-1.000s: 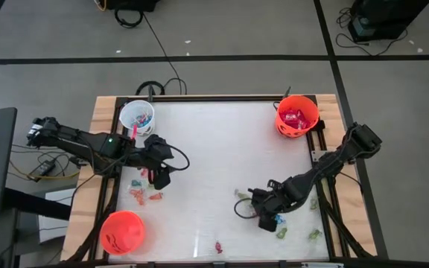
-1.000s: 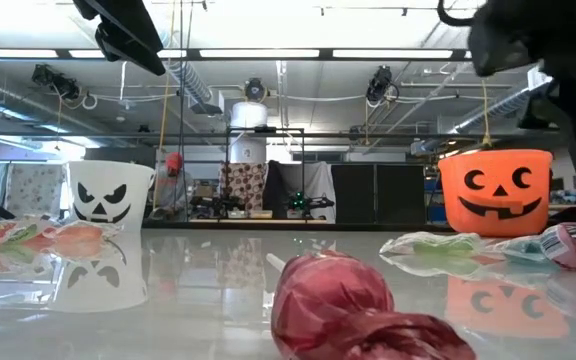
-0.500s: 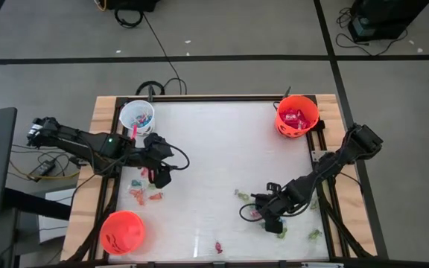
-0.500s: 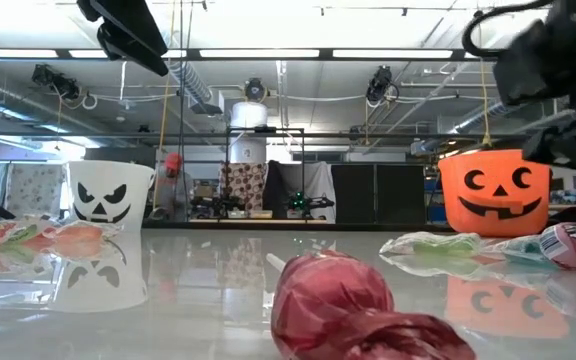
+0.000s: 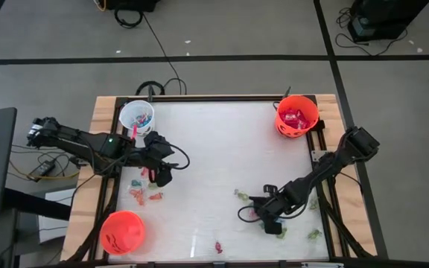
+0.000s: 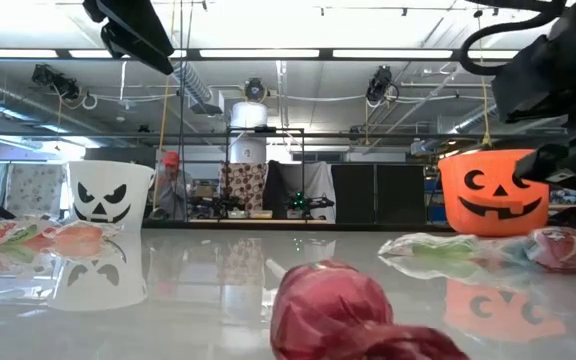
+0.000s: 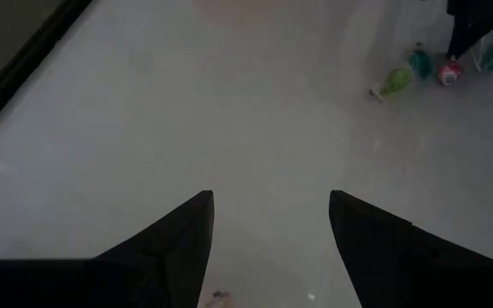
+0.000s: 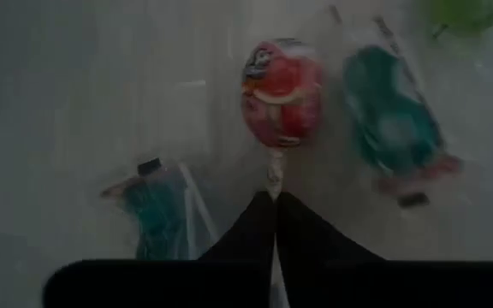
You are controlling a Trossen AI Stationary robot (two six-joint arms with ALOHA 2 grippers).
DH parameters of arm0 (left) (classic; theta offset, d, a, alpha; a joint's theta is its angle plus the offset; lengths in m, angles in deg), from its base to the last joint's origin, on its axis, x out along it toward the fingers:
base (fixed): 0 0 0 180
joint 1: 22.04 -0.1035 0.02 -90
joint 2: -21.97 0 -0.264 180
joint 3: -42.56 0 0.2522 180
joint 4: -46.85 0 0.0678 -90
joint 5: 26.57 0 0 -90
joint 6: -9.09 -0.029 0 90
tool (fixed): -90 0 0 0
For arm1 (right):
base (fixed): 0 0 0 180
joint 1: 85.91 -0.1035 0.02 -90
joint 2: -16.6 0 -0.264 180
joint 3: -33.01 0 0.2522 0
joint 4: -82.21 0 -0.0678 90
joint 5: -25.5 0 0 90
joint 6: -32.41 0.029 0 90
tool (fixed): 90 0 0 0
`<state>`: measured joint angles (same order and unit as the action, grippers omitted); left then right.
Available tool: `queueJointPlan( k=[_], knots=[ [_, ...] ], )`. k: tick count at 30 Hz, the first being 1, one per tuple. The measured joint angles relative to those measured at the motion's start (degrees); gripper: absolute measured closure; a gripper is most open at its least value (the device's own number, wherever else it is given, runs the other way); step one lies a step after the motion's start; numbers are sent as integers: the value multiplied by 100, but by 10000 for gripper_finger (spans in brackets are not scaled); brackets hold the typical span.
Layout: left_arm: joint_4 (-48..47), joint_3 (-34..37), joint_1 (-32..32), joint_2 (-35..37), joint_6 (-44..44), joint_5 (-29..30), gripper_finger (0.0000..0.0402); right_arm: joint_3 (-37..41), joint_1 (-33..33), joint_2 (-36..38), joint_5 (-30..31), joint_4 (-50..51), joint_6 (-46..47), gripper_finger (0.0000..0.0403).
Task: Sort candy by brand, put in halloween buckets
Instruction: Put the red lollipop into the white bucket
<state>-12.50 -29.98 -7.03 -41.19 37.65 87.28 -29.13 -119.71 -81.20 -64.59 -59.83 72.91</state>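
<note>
Our right hand [image 8: 274, 202] is pinched shut on the thin white stick of the red-wrapped lollipop [image 8: 282, 92], whose head lies on the white desk [image 5: 222, 149] straight ahead of the fingertips.

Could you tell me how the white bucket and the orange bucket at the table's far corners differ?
The white bucket is white with a black scowling face; the orange bucket is orange with a smiling jack-o'-lantern face. The white bucket holds mostly blue-wrapped candy and stands at the far left corner; the orange bucket holds red packets and stands at the far right. Both stand upright, are round, and already hold candy.
</note>
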Motion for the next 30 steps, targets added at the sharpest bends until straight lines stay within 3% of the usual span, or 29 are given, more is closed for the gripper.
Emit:
queueJointPlan(
  k=[4, 9, 16, 23, 30],
  knots=[
    [81, 0, 0, 0, 10, 21, 163, -186, 133, 89, 355, 69, 288, 392],
    [972, 0, 0, 11, -418, 6, 160, -659, 499, 437, 1919, -252, 426, 398],
    [2165, 0, -158, 22, -1321, -263, 129, -1309, 1211, 780, 3286, -457, 886, 400],
    [3231, 0, -503, -66, -1775, -577, 110, -1492, 1723, 879, 3310, -1934, -452, 402],
    [3751, 0, -813, -429, -1588, -1341, 110, -1510, 2172, 886, 3080, -3178, -1475, 402]
  ],
)
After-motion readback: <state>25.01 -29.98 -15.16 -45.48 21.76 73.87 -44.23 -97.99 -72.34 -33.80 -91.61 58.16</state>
